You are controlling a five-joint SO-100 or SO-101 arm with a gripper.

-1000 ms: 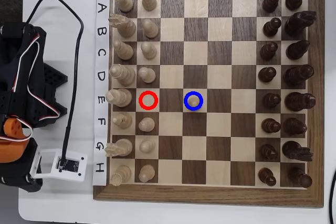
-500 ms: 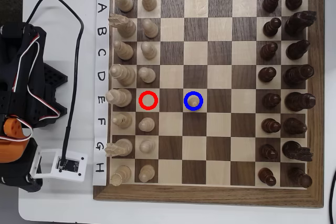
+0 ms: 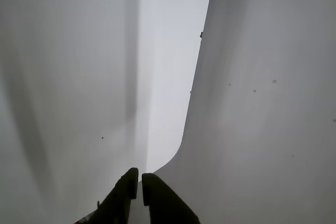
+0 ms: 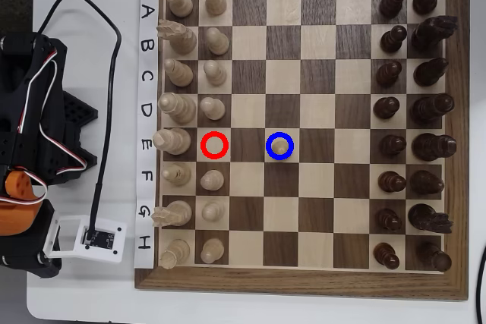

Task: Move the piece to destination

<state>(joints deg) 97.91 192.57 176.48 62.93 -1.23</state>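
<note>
In the overhead view a small pale-wood pawn (image 4: 280, 144) with a ball head stands upright inside the blue ring on the pale square (image 4: 293, 158) in row E, column 4. The red-ringed square (image 4: 215, 145) in row E, column 2 holds no piece. The other pale pawns (image 4: 214, 109) stand in column 2. In the wrist view my gripper (image 3: 140, 178) enters from the bottom edge; its dark fingers (image 3: 157, 198) are closed together and hold nothing. It faces only white surfaces; no board or piece shows there.
The folded arm (image 4: 26, 119) with its black cable (image 4: 114, 58) sits left of the chessboard (image 4: 304, 282). Taller pale pieces (image 4: 176, 108) fill column 1. Dark pieces (image 4: 391, 108) fill columns 7 and 8. A white camera module (image 4: 83, 237) lies by the board's lower left.
</note>
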